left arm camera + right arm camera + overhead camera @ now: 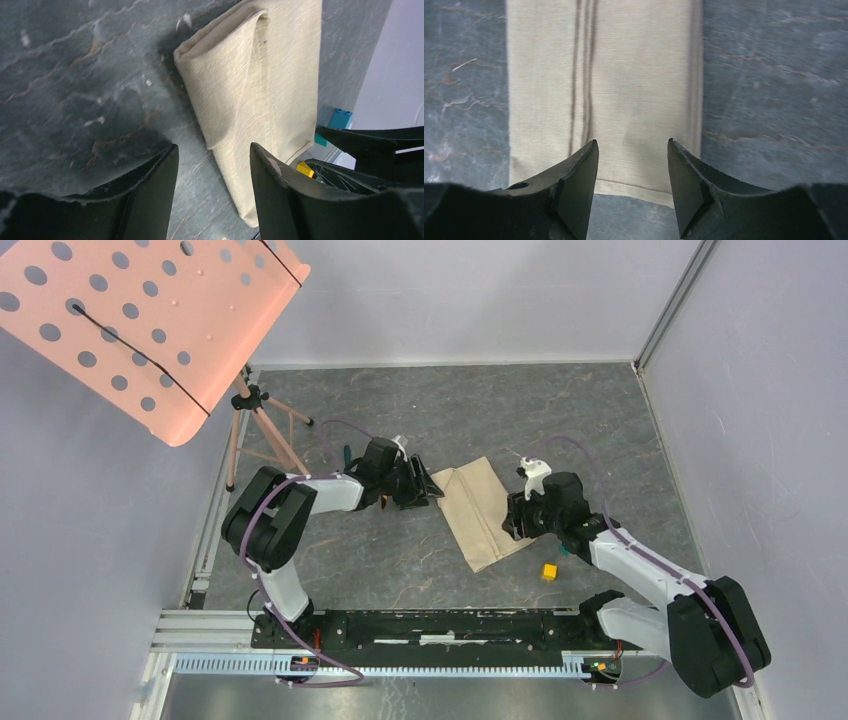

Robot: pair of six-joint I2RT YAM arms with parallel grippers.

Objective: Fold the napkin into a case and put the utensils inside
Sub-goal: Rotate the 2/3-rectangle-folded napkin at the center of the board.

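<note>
The beige napkin lies folded into a long strip on the dark slate floor. My left gripper stands open at its left end; in the left wrist view the napkin lies ahead of the open left gripper, nothing held. My right gripper is open at the strip's right side; in the right wrist view it hovers over the hemmed edge of the napkin, holding nothing. The utensils are not clearly visible; a slim dark piece pokes out behind the left arm.
A yellow cube and a teal cube sit near the right arm; both the teal cube and the yellow cube show past the napkin. A pink perforated panel on a tripod stands at back left. Walls enclose the floor.
</note>
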